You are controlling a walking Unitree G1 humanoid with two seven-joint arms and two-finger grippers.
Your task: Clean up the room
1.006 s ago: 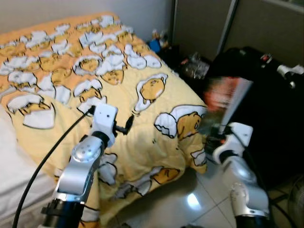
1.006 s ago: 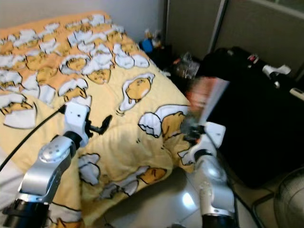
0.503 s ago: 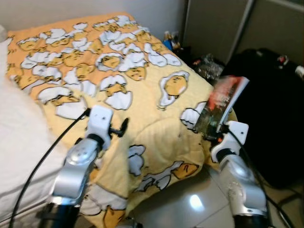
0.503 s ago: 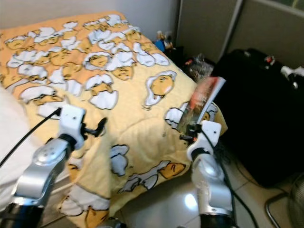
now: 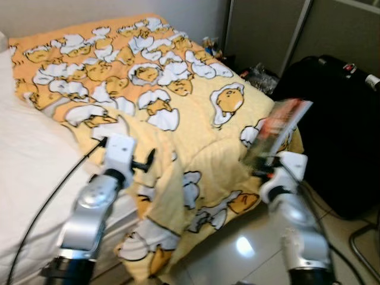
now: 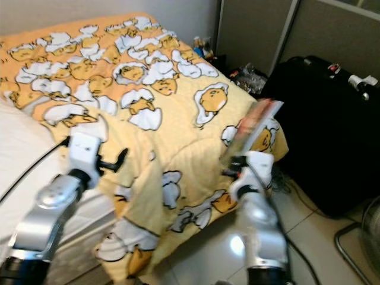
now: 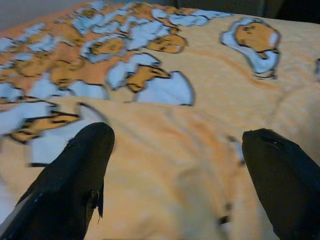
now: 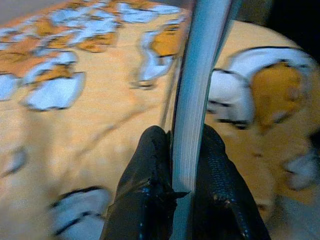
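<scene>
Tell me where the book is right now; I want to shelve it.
The book is pinched upright in the right gripper, on the robot's right in the head views, over the yellow blanket's corner and beside the black suitcase.

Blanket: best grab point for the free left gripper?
Take the blanket at the folded-back edge ridge just ahead of the open left gripper, coming from the mattress side. That raised fold probably gives the fingers cloth to pinch; the flat top doesn't. The right gripper holds a book.
</scene>
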